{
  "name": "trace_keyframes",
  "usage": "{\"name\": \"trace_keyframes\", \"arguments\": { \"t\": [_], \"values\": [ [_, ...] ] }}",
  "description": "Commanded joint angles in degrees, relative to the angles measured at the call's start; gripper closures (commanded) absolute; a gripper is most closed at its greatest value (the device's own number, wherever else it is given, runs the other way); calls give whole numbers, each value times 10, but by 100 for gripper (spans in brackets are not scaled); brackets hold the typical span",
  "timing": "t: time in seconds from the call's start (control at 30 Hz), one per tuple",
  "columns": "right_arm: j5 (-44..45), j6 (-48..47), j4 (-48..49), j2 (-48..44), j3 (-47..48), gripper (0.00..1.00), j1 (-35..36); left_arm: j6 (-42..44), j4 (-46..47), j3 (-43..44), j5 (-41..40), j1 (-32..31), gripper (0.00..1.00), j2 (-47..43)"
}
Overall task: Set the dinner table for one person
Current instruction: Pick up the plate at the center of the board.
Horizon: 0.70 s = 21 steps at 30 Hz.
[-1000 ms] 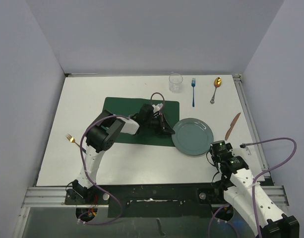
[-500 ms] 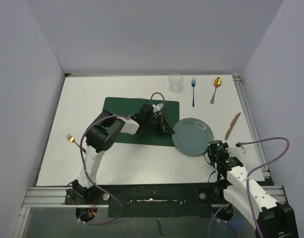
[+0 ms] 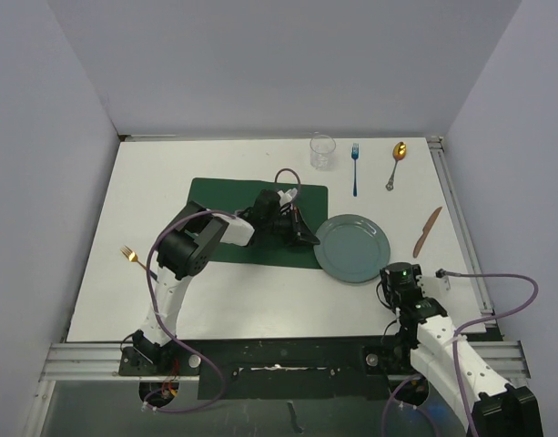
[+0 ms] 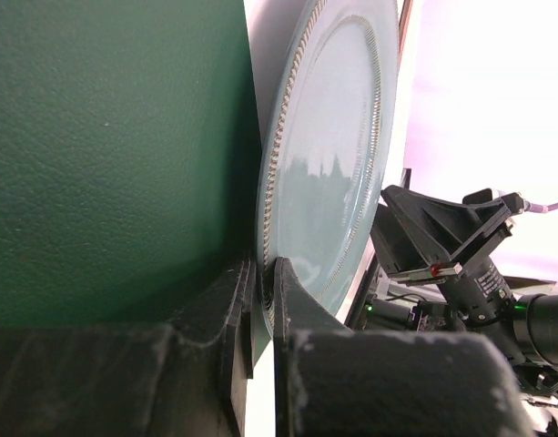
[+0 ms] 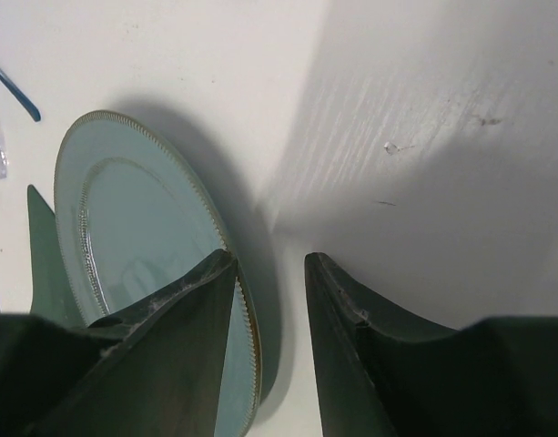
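— White table [image 3: 233, 300] fills our booth, with grey walls on three sides. Where do we stand?
— We see the left gripper [image 3: 310, 239] pinched shut on the plate [image 3: 356, 246], holding its left rim. The plate lies on the table, that rim meeting the right edge of the mat [image 3: 224, 205].
— And the right gripper [image 3: 392, 273]?
— Its fingers are parted and empty, low beside the plate's near rim.
— We judge the plate is bound for the mat. How do we do it well?
— We drag it low and level toward the mat's middle so the mat doesn't bunch, and we close the right fingers on the rim.
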Motion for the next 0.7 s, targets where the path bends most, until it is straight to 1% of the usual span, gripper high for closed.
{"name": "trace_keyframes", "arguments": {
  "t": [0.0, 0.1, 0.2, 0.3, 0.53, 0.57, 0.67],
  "values": [
    [-10, 15, -64, -23, -22, 61, 1, 30, 10, 22, 0, -9, 100, -6],
    [-15, 15, -50, -16, -27, 61, 1, 31, 8, 26, 2, -12, 100, -1],
    [-21, 16, -26, 12, -27, 61, 1, 38, -2, 33, 8, -14, 100, 2],
    [-37, 15, 19, 56, -31, 61, 0, 49, -14, 37, 12, -16, 100, 2],
    [-51, -11, 89, 163, -1, 63, -1, 87, -59, 42, 16, -16, 100, -3],
    [-53, -17, 100, 177, 6, 67, -2, 90, -64, 43, 16, -16, 100, -3],
    [-61, -38, 120, 215, 23, 90, -2, 96, -72, 44, 13, -16, 100, -6]
  ]
}}
